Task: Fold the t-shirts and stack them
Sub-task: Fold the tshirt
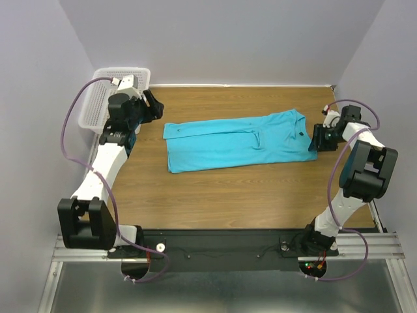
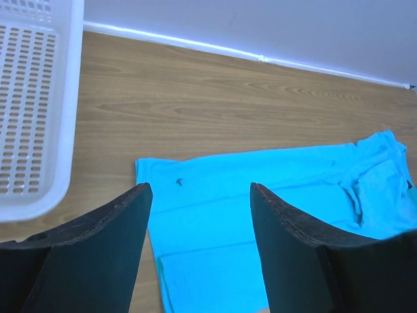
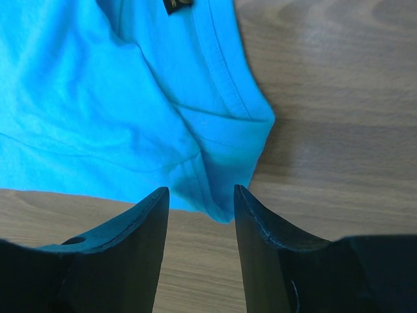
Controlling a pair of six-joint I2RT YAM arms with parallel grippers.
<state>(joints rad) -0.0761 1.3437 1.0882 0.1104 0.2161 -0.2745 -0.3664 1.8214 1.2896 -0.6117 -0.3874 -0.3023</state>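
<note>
A turquoise t-shirt [image 1: 234,140] lies folded into a long strip across the middle of the wooden table. My left gripper [image 1: 155,107] is open and empty, raised above the table just left of the shirt's left end [image 2: 215,189]. My right gripper [image 1: 317,138] is open and empty, low at the shirt's right end, its jaws astride a corner of the cloth [image 3: 228,195]. A small dark label [image 3: 176,5] shows near the neckline in the right wrist view.
A white plastic mesh basket [image 1: 98,104] stands at the back left corner, close behind the left arm; it also shows in the left wrist view [image 2: 32,117]. Grey walls close the table at the back and both sides.
</note>
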